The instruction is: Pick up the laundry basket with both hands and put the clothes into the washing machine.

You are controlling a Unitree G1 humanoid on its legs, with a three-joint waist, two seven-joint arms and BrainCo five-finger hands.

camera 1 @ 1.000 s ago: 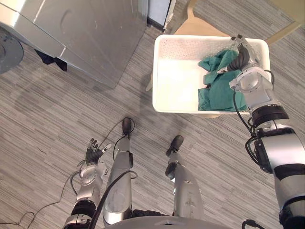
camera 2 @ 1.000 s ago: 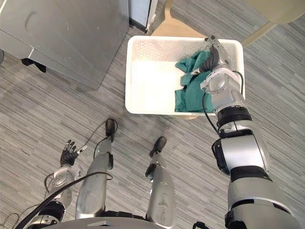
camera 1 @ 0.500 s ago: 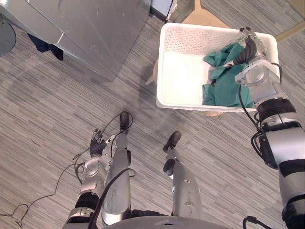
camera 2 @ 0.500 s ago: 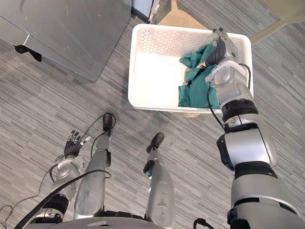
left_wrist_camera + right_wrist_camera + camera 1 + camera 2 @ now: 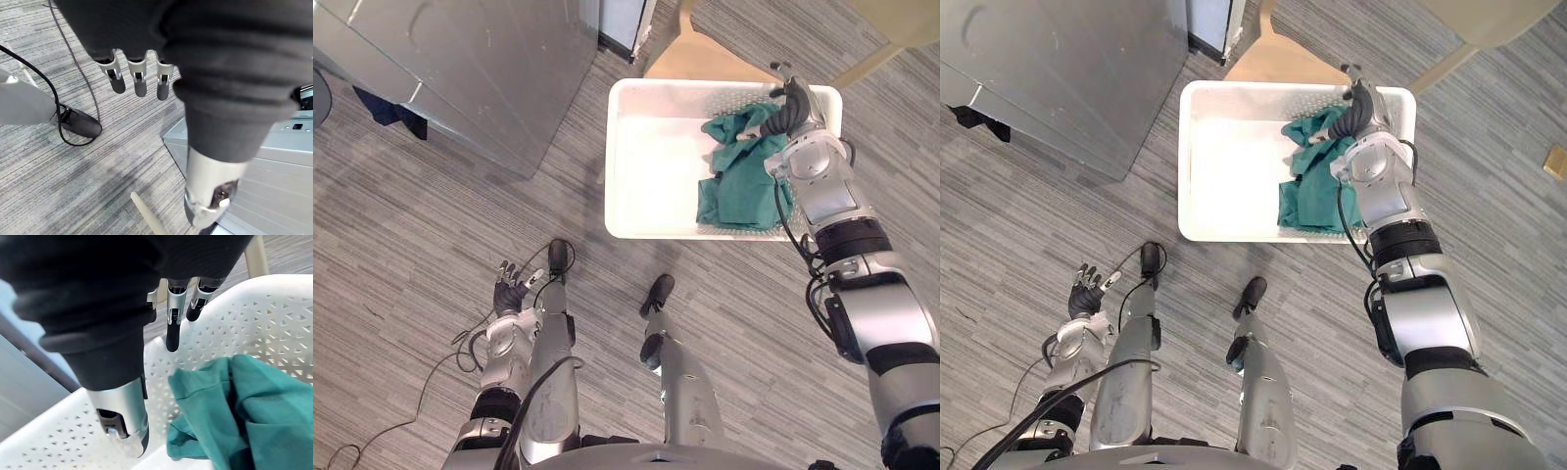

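I am holding my right hand [image 5: 791,106] over the far right corner of the white laundry basket [image 5: 651,176], fingers straight, thumb apart, gripping nothing. The green clothes [image 5: 742,181] are lying bunched in its right half, just under my fingers. I am judging the perforated plastic light and stiff and the cloth soft, so I am favouring the left and right rims. My left hand [image 5: 509,294] is hanging low at left, fingers spread, empty. The basket is sitting on a wooden chair [image 5: 700,61] on striped grey floor [image 5: 411,225], with the washing machine [image 5: 480,69] far left.
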